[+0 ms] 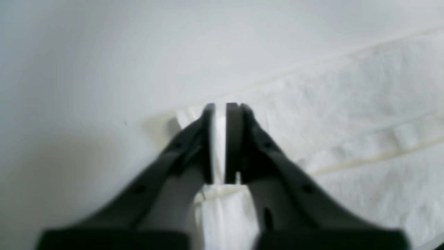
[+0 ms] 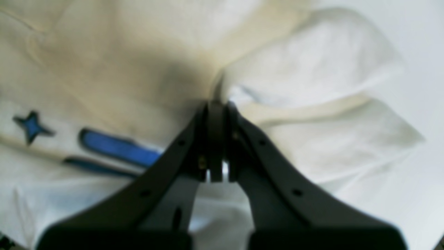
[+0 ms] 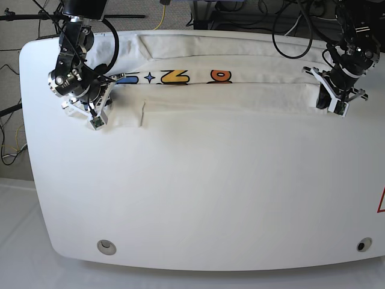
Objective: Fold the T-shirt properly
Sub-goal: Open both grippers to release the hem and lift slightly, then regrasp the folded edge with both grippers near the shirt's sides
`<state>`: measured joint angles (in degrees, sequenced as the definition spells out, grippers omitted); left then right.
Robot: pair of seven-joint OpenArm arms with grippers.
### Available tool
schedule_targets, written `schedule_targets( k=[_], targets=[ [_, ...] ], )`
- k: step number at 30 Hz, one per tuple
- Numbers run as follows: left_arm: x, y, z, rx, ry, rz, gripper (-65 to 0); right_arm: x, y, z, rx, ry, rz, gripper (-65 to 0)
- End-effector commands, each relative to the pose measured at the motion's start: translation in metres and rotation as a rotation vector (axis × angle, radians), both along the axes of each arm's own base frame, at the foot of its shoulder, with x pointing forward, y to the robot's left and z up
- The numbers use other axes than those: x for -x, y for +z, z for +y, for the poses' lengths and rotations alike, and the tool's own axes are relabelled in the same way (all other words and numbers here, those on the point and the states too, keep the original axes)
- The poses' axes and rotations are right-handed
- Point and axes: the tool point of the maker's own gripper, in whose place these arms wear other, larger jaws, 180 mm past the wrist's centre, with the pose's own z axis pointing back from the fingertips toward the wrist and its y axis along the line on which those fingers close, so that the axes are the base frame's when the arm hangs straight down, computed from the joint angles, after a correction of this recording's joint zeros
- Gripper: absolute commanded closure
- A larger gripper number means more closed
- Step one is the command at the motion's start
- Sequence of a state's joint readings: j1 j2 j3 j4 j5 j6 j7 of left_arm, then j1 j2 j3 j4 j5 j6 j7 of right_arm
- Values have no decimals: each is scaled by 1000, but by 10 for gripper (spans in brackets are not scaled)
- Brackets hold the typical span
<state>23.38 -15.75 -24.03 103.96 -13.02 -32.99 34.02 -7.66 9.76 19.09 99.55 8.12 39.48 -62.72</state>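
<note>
T-shirt: lying as a long folded band across the far side of the table, both ends running into the jaws.
Left gripper: clamping a thin white layer of cloth between its pads; a hemmed edge is trailing off to the right of the jaws, bare table lying to their left.
Right gripper: pinching a gathered bunch of cloth just ahead of its tips; a blue star and blue bars of the print are sitting left of the jaws, a puffed white fold right of them.
Print strip: showing between the two grips, along the band's middle.
Loose flap: sticking out near the right gripper's side.
Step in hand, judged: carrying the gripped edge over for the next fold.
Doing it well: moving both arms level and together, keeping the cloth taut between them so no crease is forming, and laying the edge parallel to the band before releasing.
</note>
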Motion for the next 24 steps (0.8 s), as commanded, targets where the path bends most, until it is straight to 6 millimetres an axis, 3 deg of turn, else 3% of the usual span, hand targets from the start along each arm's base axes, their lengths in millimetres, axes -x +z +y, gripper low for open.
schedule_targets(
  k=[1,7,17,19,24],
  targets=[
    [2,2,5,11,15,-15,0,4,23,2,19,19,-58,0],
    [7,-4,7,17,26,-1,0,10,27,1,25,22,-61,0],
    [5,3,8,4,17,-15,0,9,1,-6,-3,14,1,0],
    [3,6,7,3,13,-24,-110,14,9,7,-80,26,-22,0],
    [2,9,7,2,13,-28,-231,17,18,23,-160,41,-46,0]
  ],
)
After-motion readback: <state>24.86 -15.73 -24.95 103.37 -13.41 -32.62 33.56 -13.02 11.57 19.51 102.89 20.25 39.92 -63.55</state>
